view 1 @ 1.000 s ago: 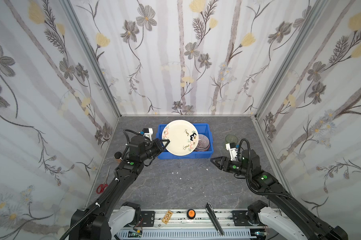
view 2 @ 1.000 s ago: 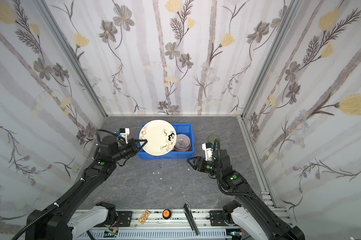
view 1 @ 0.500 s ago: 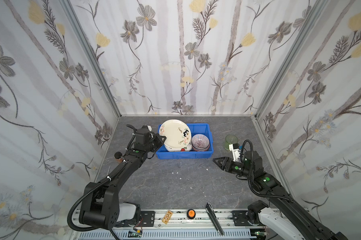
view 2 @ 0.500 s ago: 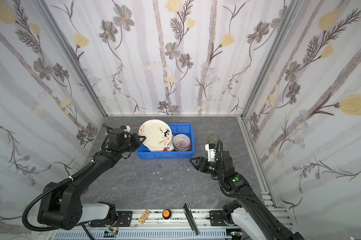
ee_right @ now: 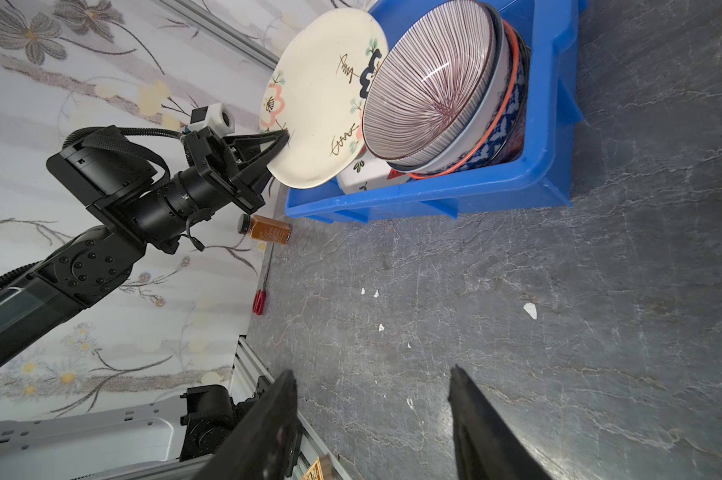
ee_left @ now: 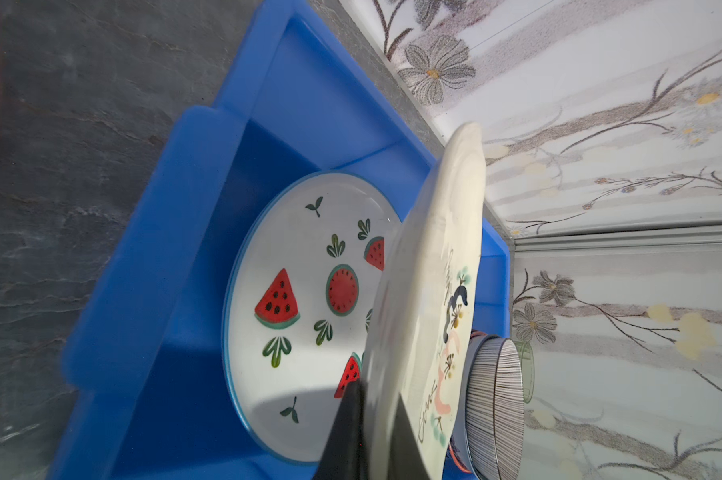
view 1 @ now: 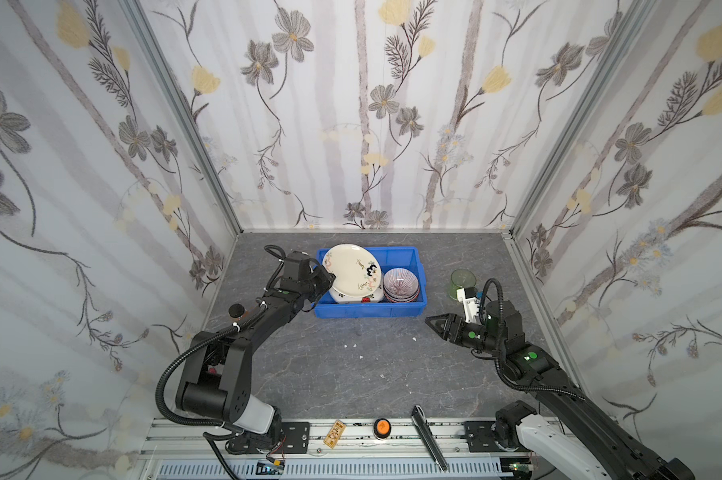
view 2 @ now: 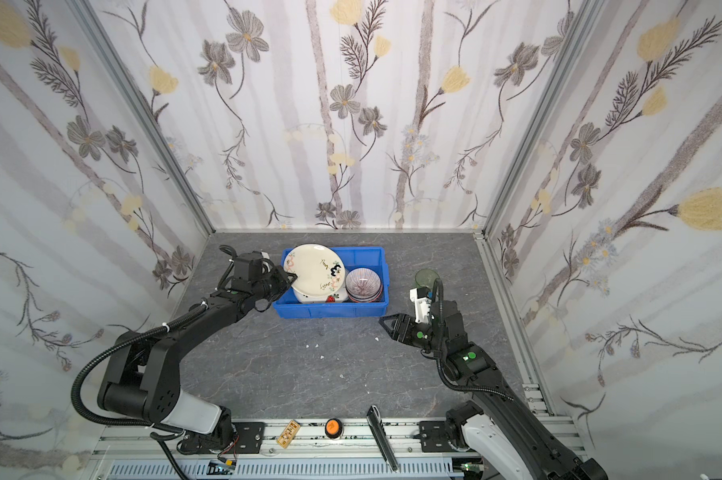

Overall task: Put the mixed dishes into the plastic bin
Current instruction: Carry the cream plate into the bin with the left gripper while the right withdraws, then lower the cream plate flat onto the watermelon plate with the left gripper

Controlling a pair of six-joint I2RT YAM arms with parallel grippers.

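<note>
In both top views the plastic bin [view 1: 409,257] stands at 12 o'clock on the grey tabletop [view 1: 351,374]. The left pincer [view 1: 329,277] is closed on the 9 o'clock rim of the cream plate [view 1: 351,268], holding it tilted over the bin's 9 o'clock half. In the left wrist view a watermelon-patterned plate [ee_left: 292,299] lies in the bin beneath it. The striped bowl [view 1: 400,286] tops a nest of other bowls in the bin's 3 o'clock half. The green tumbler [view 1: 460,282] stands upright on the tabletop at 3 o'clock of the bin, apart from it. The right pincer [view 1: 430,321] hovers over the tabletop at 4 o'clock of the bin, jaws parted, holding nothing. An amber jar [view 1: 237,309] stands on the tabletop at 9 o'clock of the bin.
</note>
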